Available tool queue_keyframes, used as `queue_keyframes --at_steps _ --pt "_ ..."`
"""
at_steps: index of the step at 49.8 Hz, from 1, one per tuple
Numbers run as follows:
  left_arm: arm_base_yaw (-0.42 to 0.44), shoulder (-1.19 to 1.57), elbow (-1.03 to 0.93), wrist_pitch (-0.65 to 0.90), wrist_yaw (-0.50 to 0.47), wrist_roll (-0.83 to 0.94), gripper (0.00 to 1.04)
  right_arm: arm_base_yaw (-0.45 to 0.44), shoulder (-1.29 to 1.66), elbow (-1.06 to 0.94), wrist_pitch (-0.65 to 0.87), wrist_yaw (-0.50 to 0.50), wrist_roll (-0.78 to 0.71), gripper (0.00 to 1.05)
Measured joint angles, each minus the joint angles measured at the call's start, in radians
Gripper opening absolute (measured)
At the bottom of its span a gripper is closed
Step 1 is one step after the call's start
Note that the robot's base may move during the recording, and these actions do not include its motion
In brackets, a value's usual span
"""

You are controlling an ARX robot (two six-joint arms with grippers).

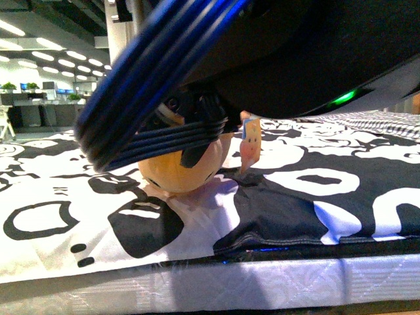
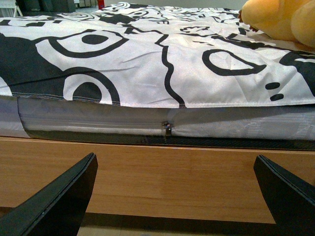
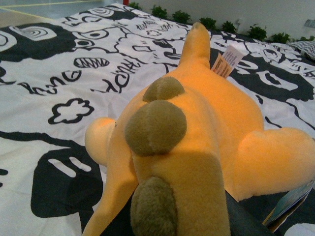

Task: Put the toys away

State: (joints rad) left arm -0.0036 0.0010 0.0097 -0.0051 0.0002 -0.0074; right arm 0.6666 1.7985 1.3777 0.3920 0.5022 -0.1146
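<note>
1. The black-and-white patterned bed cover [image 1: 315, 177] spreads under and beyond the right claw [image 3: 235, 222]. No bin or box for toys shows in any view.
2. The wooden bed frame [image 2: 162, 172] stands straight ahead of the left claw [image 2: 174, 158], with the mattress [image 2: 98, 115] above it.
3. The right arm [image 1: 275, 46] reaches over the cover and blocks much of the front view.
4. The orange plush animal [image 3: 197, 132] lies on the cover right up against the right claw, filling its camera. From the left claw it sits above and to one side, well apart.
5. The left claw is spread wide and carries nothing. Only a dark sliver of the right claw shows beneath the plush, so I cannot tell whether it has closed on it.
6. The paper tag [image 3: 227, 61] sticks up on the far side of the plush from the right claw.
7. By my judgement the task is at an early stage: the plush is reached, but lifting, carrying and stowing are all not yet done.
</note>
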Motion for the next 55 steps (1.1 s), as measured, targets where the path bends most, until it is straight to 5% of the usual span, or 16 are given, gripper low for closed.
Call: queue_keyframes --at_steps 32,55 --pt "0.0 0.0 0.0 0.0 0.0 0.0 0.99 -0.14 -0.277 -0.044 -0.04 -0.156 0.071 0.19" --pt "0.0 0.0 0.0 0.0 0.0 0.0 0.99 -0.421 -0.83 -0.538 -0.029 -0.493 0.196 0.19"
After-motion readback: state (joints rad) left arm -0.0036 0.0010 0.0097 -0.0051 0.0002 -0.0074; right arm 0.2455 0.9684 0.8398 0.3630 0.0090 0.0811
